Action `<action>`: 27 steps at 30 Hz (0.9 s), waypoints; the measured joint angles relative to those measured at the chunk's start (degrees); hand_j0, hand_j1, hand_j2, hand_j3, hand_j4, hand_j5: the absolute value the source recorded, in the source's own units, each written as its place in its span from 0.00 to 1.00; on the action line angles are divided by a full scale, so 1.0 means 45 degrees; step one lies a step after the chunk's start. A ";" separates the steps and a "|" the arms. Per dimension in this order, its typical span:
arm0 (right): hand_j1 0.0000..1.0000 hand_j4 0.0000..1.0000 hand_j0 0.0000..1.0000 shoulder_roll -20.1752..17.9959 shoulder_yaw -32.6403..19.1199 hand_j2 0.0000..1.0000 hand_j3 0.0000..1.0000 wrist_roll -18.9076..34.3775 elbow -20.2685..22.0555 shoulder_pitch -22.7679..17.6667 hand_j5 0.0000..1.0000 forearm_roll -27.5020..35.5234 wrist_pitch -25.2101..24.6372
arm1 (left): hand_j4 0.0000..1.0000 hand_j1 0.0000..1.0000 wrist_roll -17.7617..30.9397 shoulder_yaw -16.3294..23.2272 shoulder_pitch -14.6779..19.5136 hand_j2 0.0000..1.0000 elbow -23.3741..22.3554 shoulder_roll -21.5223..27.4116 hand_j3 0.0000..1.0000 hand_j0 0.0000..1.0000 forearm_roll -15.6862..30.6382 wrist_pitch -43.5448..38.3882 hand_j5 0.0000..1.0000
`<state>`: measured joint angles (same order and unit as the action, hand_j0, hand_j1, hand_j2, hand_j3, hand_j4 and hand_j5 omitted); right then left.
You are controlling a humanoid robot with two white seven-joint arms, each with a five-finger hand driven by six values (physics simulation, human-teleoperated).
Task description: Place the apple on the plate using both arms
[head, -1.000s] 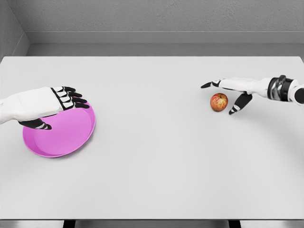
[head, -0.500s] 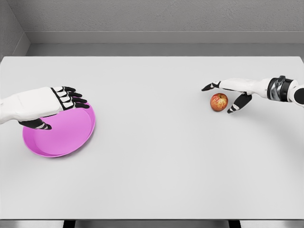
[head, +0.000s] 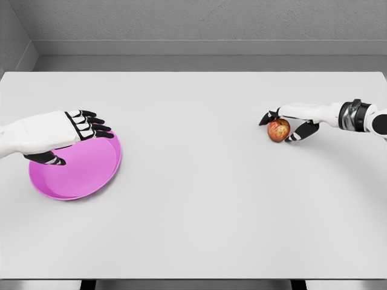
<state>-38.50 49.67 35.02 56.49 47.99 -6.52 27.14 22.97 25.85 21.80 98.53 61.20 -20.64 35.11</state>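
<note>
Glossy plate, matt table

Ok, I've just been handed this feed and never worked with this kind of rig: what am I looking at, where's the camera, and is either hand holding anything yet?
This is a simulator's render from a camera on a humanoid robot's head, looking down on a white table. The two white arms with black-tipped five-finger hands are the robot's own. The left hand comes in from the picture's left and hovers over a pink plate, with its thumb under the palm near the plate; it holds nothing. The right hand comes in from the right and curls around a red-yellow apple, fingertips beside it. The apple sits on the table, so I cannot confirm a firm grasp yet.
</note>
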 measured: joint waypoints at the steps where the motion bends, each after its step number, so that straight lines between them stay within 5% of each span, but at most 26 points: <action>1: 0.62 0.62 0.62 0.0002 0.0000 0.62 0.62 0.0000 0.0000 0.0020 0.62 -0.0003 0.0003 | 1.00 1.00 0.0001 0.0000 0.0000 1.00 0.0000 0.0002 1.00 1.00 0.0000 0.0000 1.00; 18: 0.35 0.35 0.35 0.0149 -0.0126 0.35 0.35 0.0003 0.0081 0.0098 0.35 0.0177 0.1428 | 1.00 1.00 0.0000 -0.0004 0.0000 1.00 0.0005 0.0021 1.00 1.00 0.0000 0.0000 1.00; 27: 0.35 0.35 0.35 0.1837 0.0119 0.35 0.35 0.0010 0.2577 0.1094 0.35 0.0583 0.1779 | 1.00 1.00 -0.0001 -0.0001 0.0000 1.00 0.0006 0.0035 1.00 1.00 0.0000 0.0000 1.00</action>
<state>-30.23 50.20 35.06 68.09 52.91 -3.90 35.15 22.97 25.85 21.80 98.55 61.36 -20.64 35.11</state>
